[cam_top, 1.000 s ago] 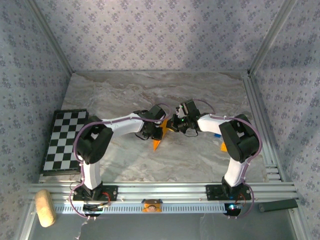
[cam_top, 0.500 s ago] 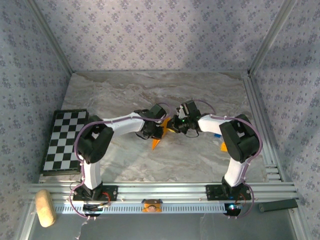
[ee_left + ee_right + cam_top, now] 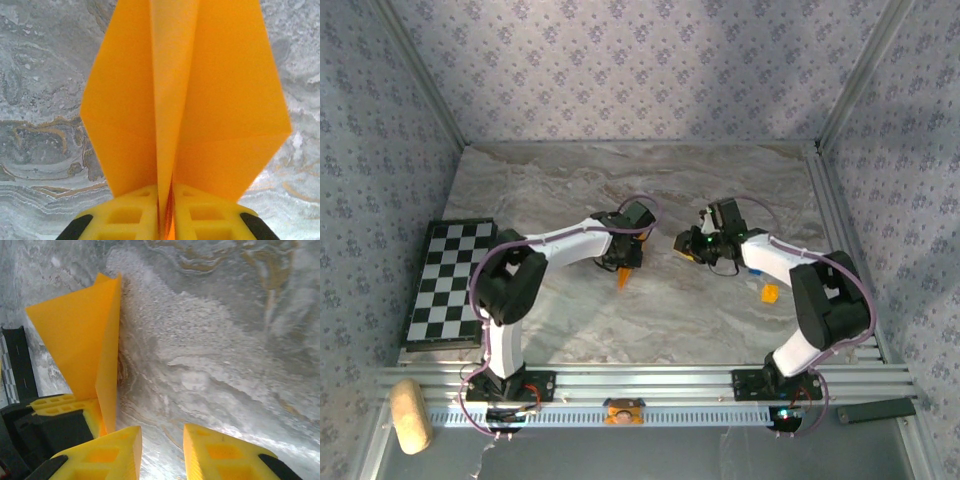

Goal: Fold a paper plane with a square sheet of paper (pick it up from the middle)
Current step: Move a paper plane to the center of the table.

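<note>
Orange plane (image 3: 225,100) ridge in L pincer (image 3: 166,202), marble (image 3: 40,75) around.

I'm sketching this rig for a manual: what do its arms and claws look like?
The left arm and right arm have white links, black joints and looping purple cables. The left claw and right claw have yellow fingers with recessed pockets, black at the base.

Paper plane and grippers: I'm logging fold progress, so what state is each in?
paper plane: folded, wings spread, central ridge pinched.
left gripper: shut on the paper plane's ridge.
right gripper: open, holding nothing, beside the plane.
</note>
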`<state>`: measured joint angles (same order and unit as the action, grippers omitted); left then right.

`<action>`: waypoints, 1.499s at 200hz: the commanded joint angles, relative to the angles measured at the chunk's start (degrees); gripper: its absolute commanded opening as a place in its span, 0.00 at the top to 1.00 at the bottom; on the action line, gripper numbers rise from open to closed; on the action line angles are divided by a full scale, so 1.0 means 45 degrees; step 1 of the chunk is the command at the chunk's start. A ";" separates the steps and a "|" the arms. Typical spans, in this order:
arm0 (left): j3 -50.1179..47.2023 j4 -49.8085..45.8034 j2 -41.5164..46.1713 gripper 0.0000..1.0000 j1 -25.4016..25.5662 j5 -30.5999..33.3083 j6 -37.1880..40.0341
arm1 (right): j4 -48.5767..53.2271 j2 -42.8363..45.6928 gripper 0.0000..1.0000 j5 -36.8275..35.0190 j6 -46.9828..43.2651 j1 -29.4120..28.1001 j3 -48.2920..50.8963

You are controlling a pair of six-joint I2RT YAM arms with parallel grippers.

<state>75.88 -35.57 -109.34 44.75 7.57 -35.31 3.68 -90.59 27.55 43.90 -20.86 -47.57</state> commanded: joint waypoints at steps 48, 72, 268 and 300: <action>0.0368 -0.0627 -0.0551 0.85 0.0055 0.0067 -0.1345 | 0.0222 0.0394 0.71 0.0064 -0.0318 0.0272 0.0460; 0.0384 -0.0611 -0.0595 0.85 0.0056 0.0089 -0.1320 | 0.0169 0.0319 0.71 0.0165 -0.0327 0.0291 0.0471; 0.0053 -0.0351 -0.1458 0.64 0.0036 -0.0073 -0.2174 | -0.0143 0.0085 0.71 0.0340 -0.0351 0.0300 0.0575; 0.0138 -0.0519 -0.1691 0.63 0.0056 0.0107 -0.2603 | -0.0188 0.0191 0.71 0.0457 -0.0442 0.0452 0.0747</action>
<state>76.84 -35.57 -113.32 44.77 7.38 -44.53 3.16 -90.00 28.42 43.40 -19.66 -45.43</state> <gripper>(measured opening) 0.361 0.290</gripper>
